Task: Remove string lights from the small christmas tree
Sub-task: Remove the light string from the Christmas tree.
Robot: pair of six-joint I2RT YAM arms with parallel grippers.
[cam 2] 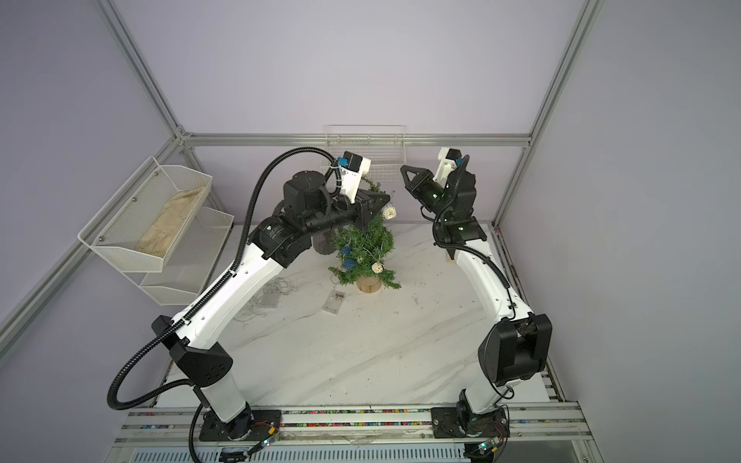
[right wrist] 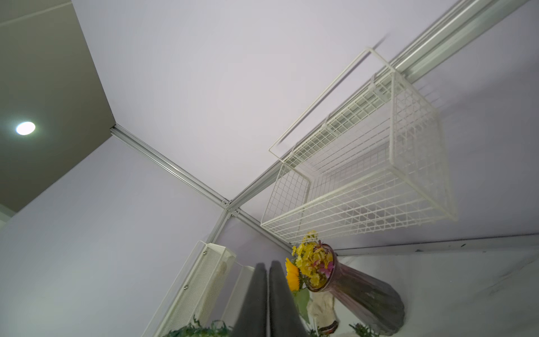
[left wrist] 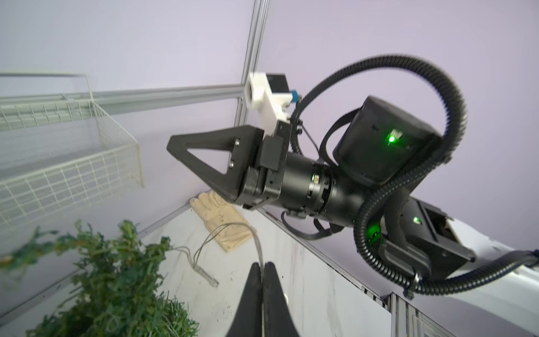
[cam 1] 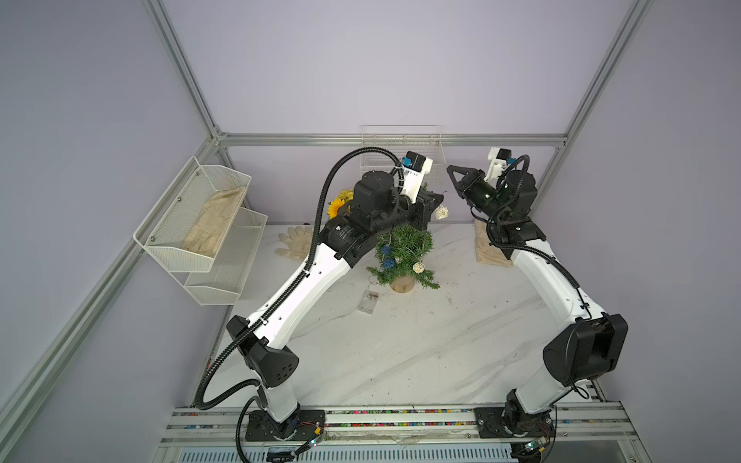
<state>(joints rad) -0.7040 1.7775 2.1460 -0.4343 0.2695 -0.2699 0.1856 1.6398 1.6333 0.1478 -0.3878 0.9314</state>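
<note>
left arm leans fwd from the bench's near edge, forearm slanting up over the small christmas tree point(cam 1: 405, 248), wrist turned sideways at tree-top height. left gripper point(left wrist: 262, 265) is clamped on the string lights point(left wrist: 257, 237): thin wire pinched btwn its fingertips, w/ a cream ball point(cam 1: 441, 212) hanging just beside it. rest of the strand wraps the tree w/ blue and cream balls. the clear battery box point(cam 1: 369, 300) lies on the bench point(cam 1: 401, 360) just in front of the tree's tan base. tree stands toward the far edge, approx mid-width, beside a vase of yellow flowers point(right wrist: 364, 297). right arm is folded high by the far right corner. right gripper point(right wrist: 267, 265) is aimed back at the tree, well apart from it, nothing in it. its fingers are nearly together w/ a thin slit; can't tell if fully closed.
</note>
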